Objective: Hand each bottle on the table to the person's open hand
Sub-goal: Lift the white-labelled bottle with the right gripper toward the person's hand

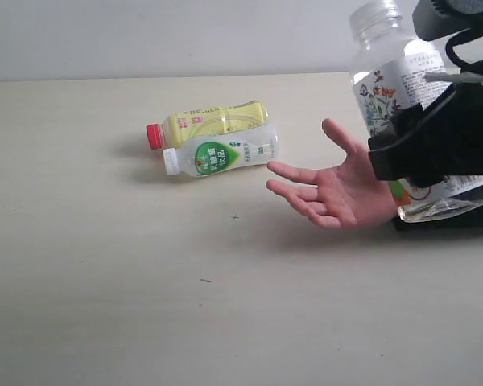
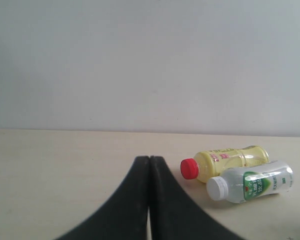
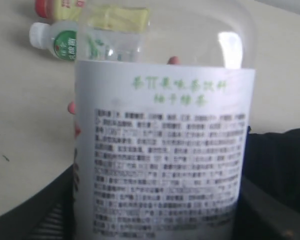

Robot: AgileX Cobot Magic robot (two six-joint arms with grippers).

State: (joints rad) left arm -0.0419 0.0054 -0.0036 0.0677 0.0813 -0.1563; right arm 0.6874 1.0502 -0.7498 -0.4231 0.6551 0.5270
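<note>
Two bottles lie side by side on the table [image 1: 105,281]: a yellow bottle [image 1: 217,122] with a red cap and a white bottle [image 1: 225,153] with a green label. The person's open hand [image 1: 338,189] hovers palm up to their right. My right gripper [image 1: 435,145] is shut on a clear bottle [image 1: 386,80] with a white printed label, held nearly upright just right of the palm, by the wrist. That bottle [image 3: 165,150] fills the right wrist view between the black fingers [image 3: 277,200]. My left gripper [image 2: 149,165] is shut and empty, short of the yellow bottle [image 2: 230,160] and white bottle [image 2: 255,182].
A plain pale wall [image 1: 185,36] backs the table's far edge. The person's black sleeve [image 1: 443,219] rests low at the right, under the held bottle.
</note>
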